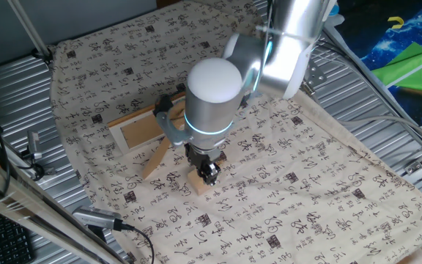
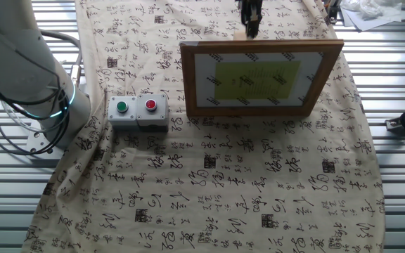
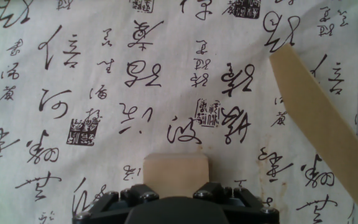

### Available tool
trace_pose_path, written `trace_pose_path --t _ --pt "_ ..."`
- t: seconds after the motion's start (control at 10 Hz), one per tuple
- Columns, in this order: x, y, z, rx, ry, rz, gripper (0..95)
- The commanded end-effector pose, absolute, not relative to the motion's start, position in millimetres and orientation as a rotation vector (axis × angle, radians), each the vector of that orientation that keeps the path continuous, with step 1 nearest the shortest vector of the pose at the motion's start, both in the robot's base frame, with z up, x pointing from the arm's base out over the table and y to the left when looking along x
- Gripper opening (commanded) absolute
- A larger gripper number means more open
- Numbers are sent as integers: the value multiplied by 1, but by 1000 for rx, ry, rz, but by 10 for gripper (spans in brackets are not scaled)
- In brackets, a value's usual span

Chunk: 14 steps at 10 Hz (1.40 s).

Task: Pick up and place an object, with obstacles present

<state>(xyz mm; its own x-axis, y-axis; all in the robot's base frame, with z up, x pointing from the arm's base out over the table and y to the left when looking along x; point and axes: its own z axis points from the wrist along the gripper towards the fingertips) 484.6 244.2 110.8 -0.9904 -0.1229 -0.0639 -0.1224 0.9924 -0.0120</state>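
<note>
While nothing on the cloth-covered table (image 1: 328,183) serves as a container, the picture frame (image 2: 261,77) stands upright on its slanted prop leg (image 3: 319,124). Just right of that leg, on the cloth, sits the small wooden block (image 3: 176,168): plain, light tan, squarish. Over it the arm (image 1: 212,99) reaches steeply down, its gripper (image 1: 208,171) at the block; whether the fingers clamp it or stand apart cannot be told.
</note>
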Motion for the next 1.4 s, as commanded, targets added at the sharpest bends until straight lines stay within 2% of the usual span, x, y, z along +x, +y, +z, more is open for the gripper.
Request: trace_pose_path --t 0.1,0.4,1.4 --pt "484 243 129 -191 3081 -16 570" --pt "483 238 142 -191 3078 -18 570" --pt "485 238 145 -255 3071 -71 570"
